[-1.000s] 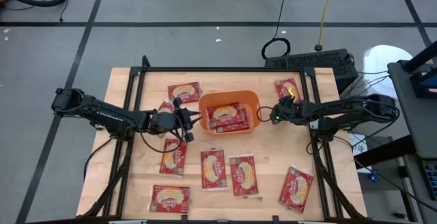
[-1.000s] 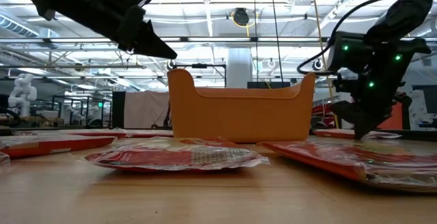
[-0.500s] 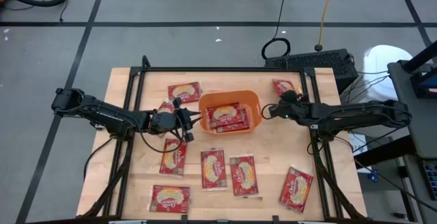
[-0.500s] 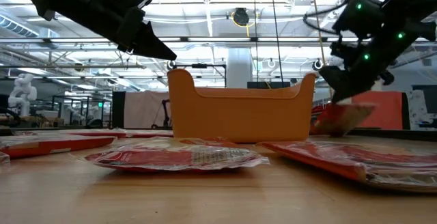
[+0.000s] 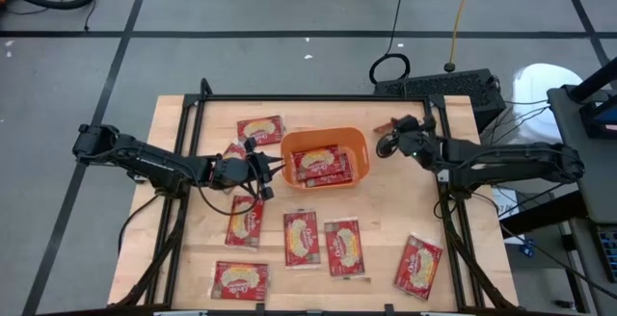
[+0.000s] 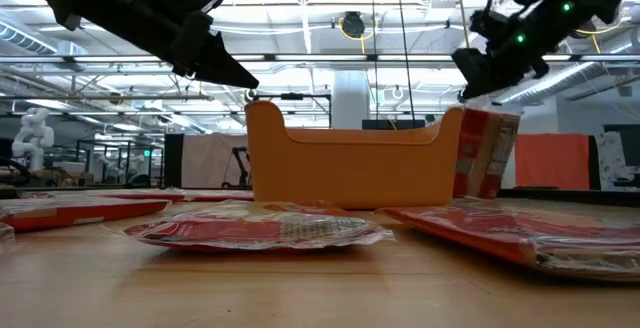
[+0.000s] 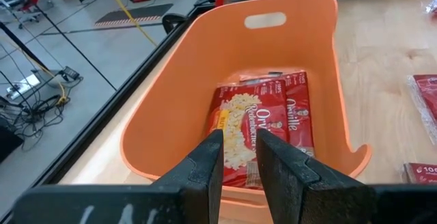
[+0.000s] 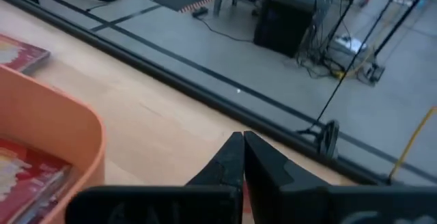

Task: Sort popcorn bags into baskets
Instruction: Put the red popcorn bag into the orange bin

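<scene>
Right gripper [image 6: 487, 76] lifts a popcorn bag [image 6: 485, 153] beside the orange bin [image 5: 324, 157]; left gripper [image 5: 273, 169] waits at the bin's other end.

The right fingers are pinched tight on the bag's top edge, and it hangs clear of the table [image 5: 386, 210] just outside the bin's wall (its lower corner is cut off by the rim in the low view). The left fingers stand narrowly apart, holding nothing. Two bags lie in the bin; loose ones [image 5: 302, 237] dot the near half of the table, leaving bare wood around the bin.

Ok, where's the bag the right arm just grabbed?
The popcorn bag hangs upright from the right gripper, lifted off the table just outside the orange basket, by its right end in the high view.
</scene>
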You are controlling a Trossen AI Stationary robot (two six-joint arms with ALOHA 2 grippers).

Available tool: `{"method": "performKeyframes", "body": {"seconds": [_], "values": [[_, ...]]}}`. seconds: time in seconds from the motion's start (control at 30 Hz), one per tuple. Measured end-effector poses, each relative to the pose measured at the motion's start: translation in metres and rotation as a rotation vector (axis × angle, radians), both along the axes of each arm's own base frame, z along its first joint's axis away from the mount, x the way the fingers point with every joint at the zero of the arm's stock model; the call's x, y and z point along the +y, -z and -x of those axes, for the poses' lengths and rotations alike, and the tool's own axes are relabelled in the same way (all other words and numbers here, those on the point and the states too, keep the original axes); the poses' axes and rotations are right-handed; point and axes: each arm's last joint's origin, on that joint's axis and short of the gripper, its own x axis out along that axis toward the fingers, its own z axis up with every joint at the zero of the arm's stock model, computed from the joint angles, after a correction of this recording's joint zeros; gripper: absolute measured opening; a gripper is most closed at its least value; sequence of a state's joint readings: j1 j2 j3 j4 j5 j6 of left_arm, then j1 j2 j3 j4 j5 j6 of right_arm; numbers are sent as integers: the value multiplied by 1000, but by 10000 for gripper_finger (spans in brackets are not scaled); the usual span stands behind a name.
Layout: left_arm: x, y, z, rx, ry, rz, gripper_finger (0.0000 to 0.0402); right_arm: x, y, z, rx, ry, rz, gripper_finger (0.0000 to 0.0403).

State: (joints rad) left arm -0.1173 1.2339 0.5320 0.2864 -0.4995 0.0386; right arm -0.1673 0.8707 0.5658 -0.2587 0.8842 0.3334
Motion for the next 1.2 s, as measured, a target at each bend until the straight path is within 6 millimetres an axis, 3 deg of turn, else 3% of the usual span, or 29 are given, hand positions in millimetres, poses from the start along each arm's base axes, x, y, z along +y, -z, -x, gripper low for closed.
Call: {"method": "performKeyframes", "body": {"seconds": [0.17,0.3,0.73,1.2], "values": [[0,0,0,-2,-1,3,93,2,-10,-2,16,-110,-53,0],[0,0,0,-2,-1,3,93,3,-15,2,50,-95,-100,0],[0,-1,0,-8,-1,4,93,7,-10,6,64,-134,-256,0],[-3,-24,-20,-318,66,-100,93,21,-23,1,-16,-226,-326,0]]}}
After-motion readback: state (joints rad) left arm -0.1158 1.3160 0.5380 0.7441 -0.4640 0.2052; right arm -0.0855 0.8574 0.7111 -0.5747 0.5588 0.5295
